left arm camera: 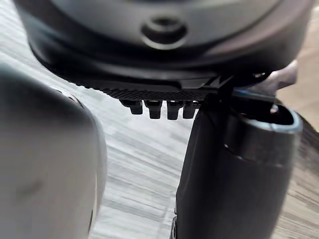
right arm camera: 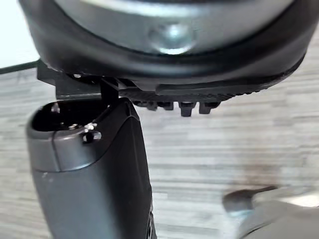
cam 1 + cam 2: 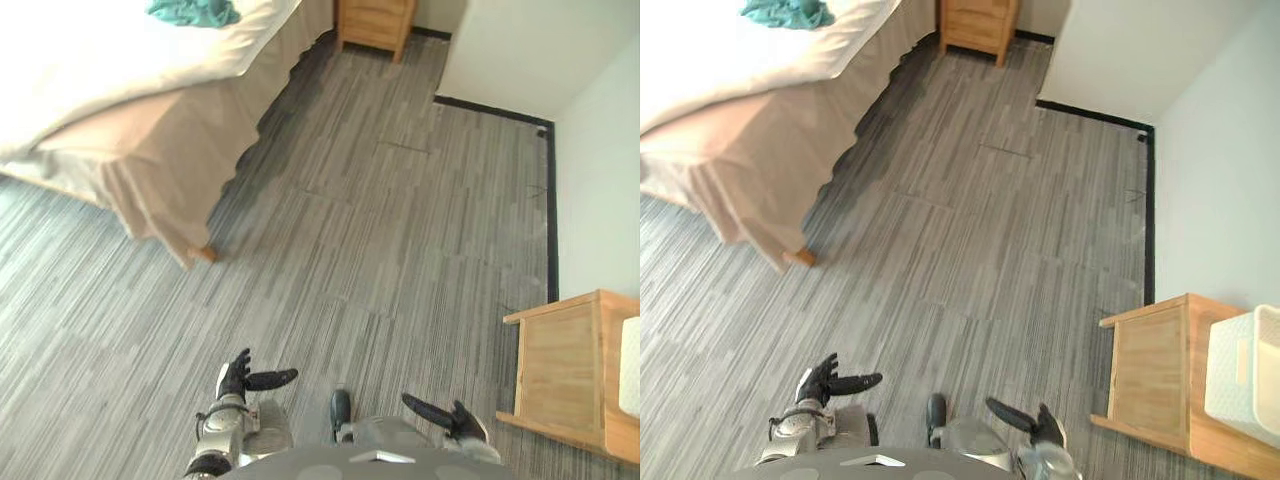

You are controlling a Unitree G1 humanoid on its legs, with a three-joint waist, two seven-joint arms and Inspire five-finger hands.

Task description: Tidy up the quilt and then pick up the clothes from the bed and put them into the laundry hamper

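The teal clothes (image 3: 192,11) lie bunched on the white quilt (image 3: 100,60), far up the bed (image 3: 170,180) and well apart from the robot, so neither is within reach yet. The white hamper (image 3: 1245,375) sits on a wooden surface (image 3: 1150,375) across the floor (image 3: 380,230) on the right. The left hand (image 3: 240,377) and right hand (image 3: 450,417) hang low, fingers straight and empty, likely because the robot must first walk to the bed.

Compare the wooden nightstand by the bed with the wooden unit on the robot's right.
The nightstand stands far off beside the bed; the wooden unit stands near, on the right. The nightstand shows what look like drawer fronts; the unit shows a plain framed panel. The unit has a white basket on top of it; the nightstand's top is cut off. Both are light wood.
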